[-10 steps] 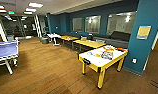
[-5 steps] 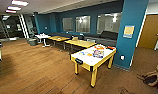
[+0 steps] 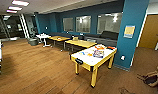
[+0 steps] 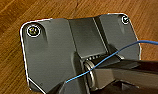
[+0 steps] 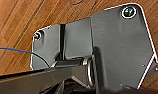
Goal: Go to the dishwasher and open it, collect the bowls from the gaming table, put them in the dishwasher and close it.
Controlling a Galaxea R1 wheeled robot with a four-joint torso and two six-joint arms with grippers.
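Observation:
The gaming table (image 3: 86, 59) stands right of centre in the head view, with a white top, a dark rim and yellow sides and legs. Colourful things (image 3: 98, 53) lie on the far half of its top, too blurred for me to tell which are bowls. The dishwasher is out of view. Both wrist views look down past the robot's dark plates at wooden floor (image 4: 10, 30), with a thin blue cable (image 4: 107, 57) crossing.
A blue pillar (image 3: 131, 35) rises just behind the gaming table. Low yellow tables (image 3: 81, 43) and a small white table (image 3: 43, 36) stand further back before a dark sofa (image 3: 105, 36). A bag (image 3: 151, 78) lies on the floor at right. Wood floor (image 3: 37, 67) spreads to the left.
The head view has shifted a little since the earliest picture: the camera has turned, so the gaming table now shows somewhat more to the left. Nothing in the room moved.

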